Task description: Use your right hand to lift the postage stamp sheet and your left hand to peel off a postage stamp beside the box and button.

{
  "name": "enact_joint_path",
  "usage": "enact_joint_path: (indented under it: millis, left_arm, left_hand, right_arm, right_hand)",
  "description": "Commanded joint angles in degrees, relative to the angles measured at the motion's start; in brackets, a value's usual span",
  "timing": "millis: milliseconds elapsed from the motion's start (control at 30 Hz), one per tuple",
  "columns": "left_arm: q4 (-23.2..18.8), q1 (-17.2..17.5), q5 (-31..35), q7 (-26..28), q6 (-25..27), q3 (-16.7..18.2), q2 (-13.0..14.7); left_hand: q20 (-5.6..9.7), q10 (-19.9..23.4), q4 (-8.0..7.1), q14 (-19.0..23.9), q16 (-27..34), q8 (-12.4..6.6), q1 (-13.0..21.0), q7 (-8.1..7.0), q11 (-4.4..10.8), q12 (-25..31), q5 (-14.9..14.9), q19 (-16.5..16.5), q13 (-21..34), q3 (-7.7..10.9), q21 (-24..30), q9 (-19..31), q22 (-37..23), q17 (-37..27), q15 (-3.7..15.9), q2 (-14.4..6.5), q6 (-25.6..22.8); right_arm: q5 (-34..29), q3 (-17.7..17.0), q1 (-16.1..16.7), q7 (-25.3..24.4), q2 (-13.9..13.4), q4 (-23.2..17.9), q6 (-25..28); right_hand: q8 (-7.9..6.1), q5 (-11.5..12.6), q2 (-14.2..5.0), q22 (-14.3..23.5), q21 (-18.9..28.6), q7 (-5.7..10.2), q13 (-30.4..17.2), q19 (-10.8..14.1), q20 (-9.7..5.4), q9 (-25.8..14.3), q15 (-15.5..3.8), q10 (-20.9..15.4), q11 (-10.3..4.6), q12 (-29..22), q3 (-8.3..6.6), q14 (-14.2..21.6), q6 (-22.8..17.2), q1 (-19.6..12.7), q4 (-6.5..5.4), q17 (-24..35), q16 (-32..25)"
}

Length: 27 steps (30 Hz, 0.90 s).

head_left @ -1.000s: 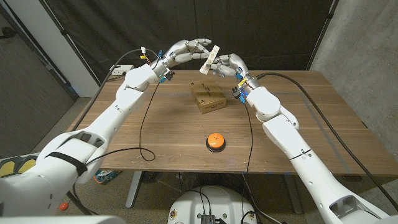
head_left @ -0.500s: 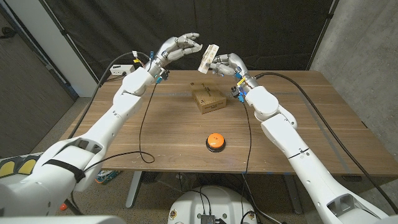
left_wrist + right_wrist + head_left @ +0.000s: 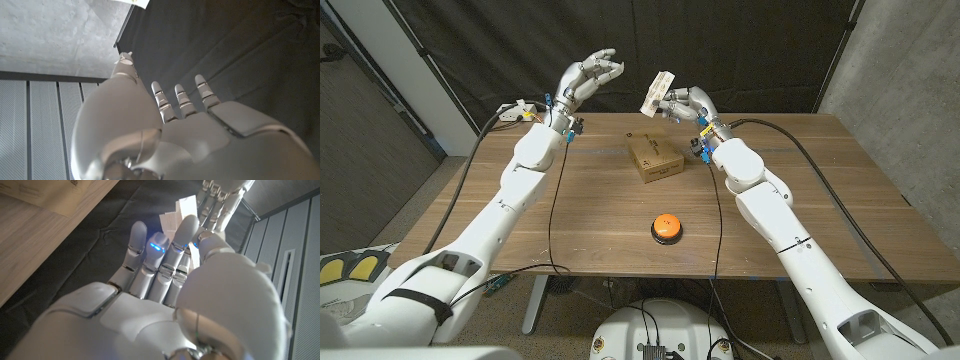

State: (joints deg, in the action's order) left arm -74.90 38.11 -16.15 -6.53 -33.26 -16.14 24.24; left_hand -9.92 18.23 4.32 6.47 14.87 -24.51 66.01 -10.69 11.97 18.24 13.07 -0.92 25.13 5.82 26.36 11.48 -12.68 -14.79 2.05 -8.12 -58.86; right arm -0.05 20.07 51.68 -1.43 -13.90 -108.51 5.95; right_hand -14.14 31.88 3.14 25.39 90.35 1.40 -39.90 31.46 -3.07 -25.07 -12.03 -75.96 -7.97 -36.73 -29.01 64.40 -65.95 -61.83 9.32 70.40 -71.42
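Observation:
My right hand [image 3: 686, 103] is raised above the table's far edge and pinches the pale postage stamp sheet [image 3: 658, 93], which stands tilted in the air. The right wrist view shows the sheet [image 3: 175, 214] sticking out past my fingertips [image 3: 157, 242]. Left of the sheet, my left hand [image 3: 587, 73] hangs in the air a clear gap away, its fingers apart. In the left wrist view its fingers [image 3: 181, 97] reach out straight with nothing seen between them and the thumb. The brown cardboard box [image 3: 655, 158] lies on the table below the sheet. The orange button [image 3: 666, 226] sits nearer the front.
The wooden table [image 3: 840, 200] is backed by a black curtain. Black cables run from both wrists across the tabletop [image 3: 548, 215]. A small white device [image 3: 518, 108] sits at the far left corner. A concrete wall stands on the right.
My left hand has pulled away from the sheet, moving left and slightly up. My right hand has kept the sheet raised in nearly the same spot.

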Motion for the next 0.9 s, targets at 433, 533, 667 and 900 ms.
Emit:
enact_joint_path:
  millis: [433, 533, 667, 900]
  left_arm:
    - [-13.5, 11.5, 2.6, 9.2, 3.2, 6.4, 1.0]
    - [-14.9, 12.7, 3.1, 9.9, 3.8, 6.8, 1.4]
    - [-17.1, 14.8, 3.5, 10.9, 4.6, 7.5, 1.9]
    - [-21.9, 19.2, 5.3, 13.7, 6.3, 9.5, 2.8]
  left_hand:
    - [-0.56, -3.6, 0.89, -0.1, -0.6, 1.56, -0.3, -1.71, -0.34, -0.4, -1.9, 0.5, 1.4, 0.07, 1.1, 3.0, 0.0, -1.5, 0.32, 2.3, 14.8]
    - [-0.55, -6.1, 0.84, -1.2, -1.3, 4.03, -1.0, -1.7, -1.31, -1.3, -1.8, 0.9, 1.7, -0.44, 1.2, 2.8, 0.2, -1.7, -0.27, 2.8, 21.5]
    - [-0.67, -9.2, 0.6, -2.2, -1.9, 7.18, -2.0, -1.72, -2.88, -2.3, -1.9, 1.8, 2.1, -0.99, 1.0, 3.3, 0.3, -1.9, -1.01, 2.9, 31.1]
    - [-0.2, -11.5, 0.15, -3.4, -2.4, 9.24, -3.2, -1.77, -4.19, -3.0, -1.9, 2.6, 2.2, -1.56, 0.8, 3.7, 0.3, -2.0, -1.47, 2.9, 37.5]
  right_arm:
    - [0.6, -3.2, 3.1, -6.9, 4.3, 0.2, 2.6]
    - [0.1, -3.6, 4.2, -8.1, 4.4, -0.6, 2.8]
    - [-0.2, -4.2, 5.8, -9.7, 5.0, -2.2, 3.8]
    - [0.3, -4.9, 8.5, -11.6, 5.6, -3.8, 1.4]
  right_hand:
    - [4.55, -11.6, 0.88, -5.6, -2.9, -0.69, 6.1, -7.7, 0.98, 2.4, -0.33, 25.1, 3.68, 11.9, 5.61, -14.7, 26.2, 5.3, -1.72, -23.2, 24.1]
    - [4.51, -17.4, 1.13, -11.3, -6.3, -1.78, 9.7, -13.2, 4.59, 4.4, 2.77, 36.0, 6.96, 17.7, 6.05, -21.5, 38.3, 9.4, -2.64, -32.1, 34.1]
    - [4.09, -21.4, 1.89, -15.1, -10.0, -3.0, 13.0, -19.9, 9.35, 7.2, 8.22, 47.4, 12.16, 24.7, 6.44, -30.9, 48.7, 14.8, -3.6, -40.3, 43.1]
    - [3.44, -21.4, 2.02, -15.8, -15.6, -3.6, 16.4, -25.4, 14.08, 9.7, 13.57, 57.9, 14.62, 26.0, 7.82, -41.3, 54.8, 21.8, -5.44, -45.1, 51.3]
